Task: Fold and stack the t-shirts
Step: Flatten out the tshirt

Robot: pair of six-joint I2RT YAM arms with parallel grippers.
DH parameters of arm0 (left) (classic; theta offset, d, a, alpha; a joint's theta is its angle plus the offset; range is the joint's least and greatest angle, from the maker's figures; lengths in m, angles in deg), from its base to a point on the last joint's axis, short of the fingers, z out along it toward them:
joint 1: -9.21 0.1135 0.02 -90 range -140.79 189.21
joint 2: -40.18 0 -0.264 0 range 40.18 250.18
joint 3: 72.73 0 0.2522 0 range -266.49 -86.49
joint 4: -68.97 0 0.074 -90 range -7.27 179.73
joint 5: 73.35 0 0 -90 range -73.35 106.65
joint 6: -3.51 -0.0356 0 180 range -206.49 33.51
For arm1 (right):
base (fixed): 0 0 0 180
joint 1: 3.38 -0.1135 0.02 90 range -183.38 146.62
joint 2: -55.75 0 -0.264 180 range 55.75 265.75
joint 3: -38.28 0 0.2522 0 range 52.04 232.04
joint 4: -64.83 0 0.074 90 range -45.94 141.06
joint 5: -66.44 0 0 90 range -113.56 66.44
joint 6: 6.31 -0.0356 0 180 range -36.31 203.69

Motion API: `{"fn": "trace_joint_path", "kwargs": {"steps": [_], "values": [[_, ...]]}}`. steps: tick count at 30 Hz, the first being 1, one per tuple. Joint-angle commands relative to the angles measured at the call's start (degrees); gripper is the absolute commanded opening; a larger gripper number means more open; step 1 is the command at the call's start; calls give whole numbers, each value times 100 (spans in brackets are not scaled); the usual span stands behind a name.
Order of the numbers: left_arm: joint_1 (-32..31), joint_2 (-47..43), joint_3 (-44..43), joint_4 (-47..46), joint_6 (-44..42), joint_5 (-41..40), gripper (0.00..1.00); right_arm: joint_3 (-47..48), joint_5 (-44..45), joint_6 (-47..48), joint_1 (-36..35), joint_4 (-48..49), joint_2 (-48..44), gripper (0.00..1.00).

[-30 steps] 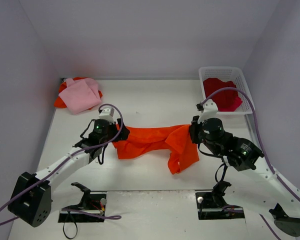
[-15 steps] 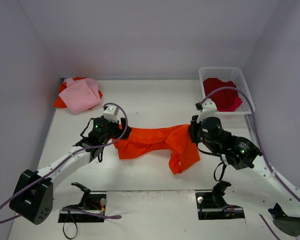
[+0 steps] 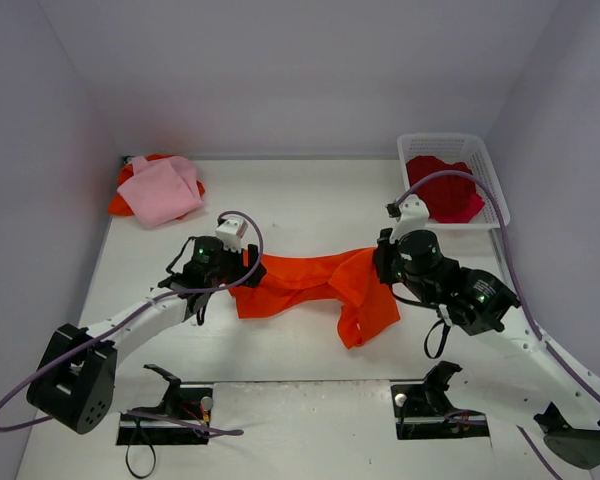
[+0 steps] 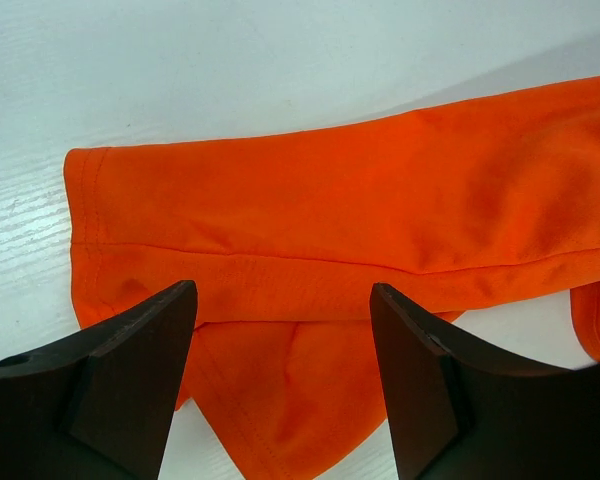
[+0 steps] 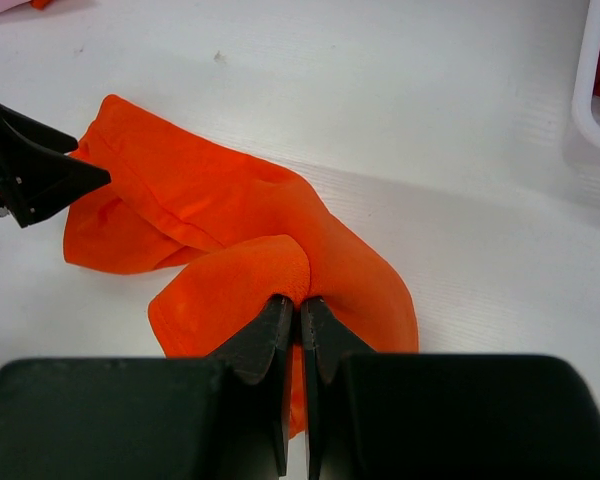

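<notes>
An orange t-shirt [image 3: 310, 285] lies crumpled and stretched across the middle of the table; it also shows in the left wrist view [image 4: 360, 220] and the right wrist view [image 5: 230, 230]. My left gripper [image 3: 246, 270] is open over the shirt's left end, one finger [image 4: 140, 370] on each side of a fold. My right gripper [image 3: 382, 268] is shut on a bunch of the shirt's right part [image 5: 300, 285]. A folded pink shirt [image 3: 162, 190] lies on an orange one [image 3: 120, 203] at the back left. A red shirt [image 3: 440, 187] lies in the basket.
A white plastic basket [image 3: 490, 190] stands at the back right, its edge in the right wrist view [image 5: 585, 120]. Walls close the table on the left, back and right. The arm bases sit at the near edge.
My left gripper has moved right and is still open over the shirt's left end, which rests on the table. My right gripper has shifted slightly left with its hold kept.
</notes>
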Motion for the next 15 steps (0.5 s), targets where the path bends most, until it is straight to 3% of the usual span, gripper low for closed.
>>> {"fn": "trace_joint_path", "kwargs": {"steps": [1,15], "values": [[49,-54,-76,-424,-9,166,65,232,-12,-55,36,221,66,0],[40,192,21,-266,176,-388,65,179,-65,-117,36,230,13,0]]}}
